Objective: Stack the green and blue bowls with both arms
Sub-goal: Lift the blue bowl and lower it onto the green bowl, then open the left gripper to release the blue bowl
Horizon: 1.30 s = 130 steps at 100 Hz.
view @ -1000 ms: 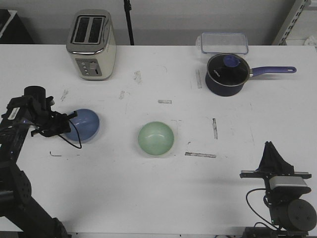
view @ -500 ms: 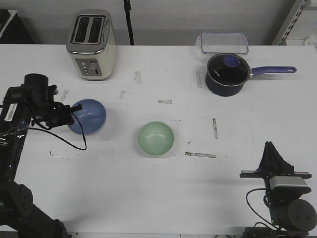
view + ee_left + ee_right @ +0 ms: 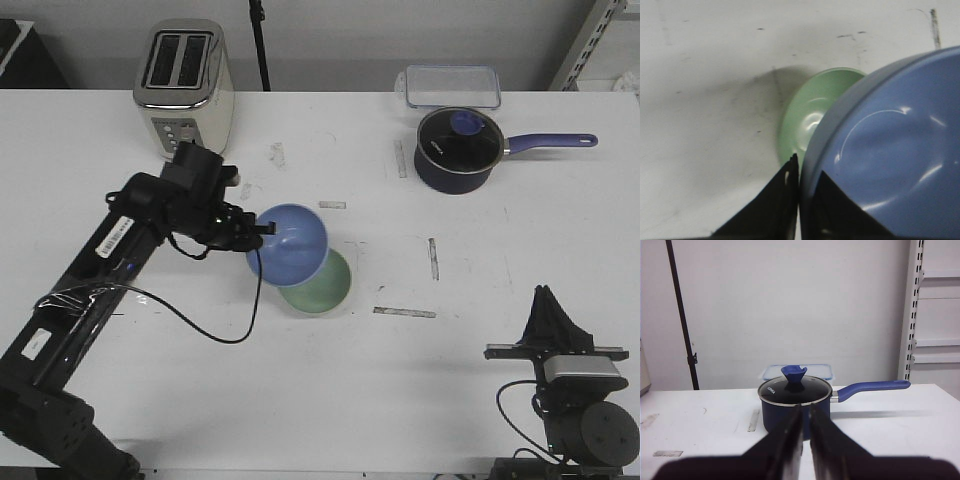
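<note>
The left pincer pinched the rigid, slippery-looking rim of the glossy periwinkle blue bowl, holding it above the pale mint green bowl mid-tabletop, while the right pincer sat pressed together.

Open table lies between the right gripper and the green bowl. Blue bowl, pinched in the left gripper, covers the green bowl's upper-left part, apparently raised above it. Pot and toaster stand well back.

Blue bowl over green bowl — toaster behind-left, pot behind-right
</note>
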Motion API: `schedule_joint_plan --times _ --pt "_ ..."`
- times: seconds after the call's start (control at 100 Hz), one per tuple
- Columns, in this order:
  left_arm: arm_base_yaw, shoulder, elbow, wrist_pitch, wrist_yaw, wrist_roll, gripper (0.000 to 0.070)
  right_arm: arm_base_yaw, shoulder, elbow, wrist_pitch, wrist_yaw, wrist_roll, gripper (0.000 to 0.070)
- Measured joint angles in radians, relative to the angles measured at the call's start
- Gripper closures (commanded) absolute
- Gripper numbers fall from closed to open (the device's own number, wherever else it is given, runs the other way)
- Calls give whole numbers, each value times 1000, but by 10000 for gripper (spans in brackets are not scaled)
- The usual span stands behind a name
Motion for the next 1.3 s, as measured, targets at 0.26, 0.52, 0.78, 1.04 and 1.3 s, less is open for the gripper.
schedule_joint_plan --times 0.26,0.52,0.78,1.04,1.3 --pt "-120 102 0 46 -69 -41 699 0 0 0 0 1 0 683" --pt "-157 172 0 -2 -122 -44 635 0 0 0 0 1 0 683" --pt "-170 172 0 4 -161 -74 475 0 0 0 0 2 0 683" --pt "-170 136 0 23 -169 -88 399 0 0 0 0 2 0 683" --pt "-153 -10 0 108 -182 -88 414 0 0 0 0 2 0 683"
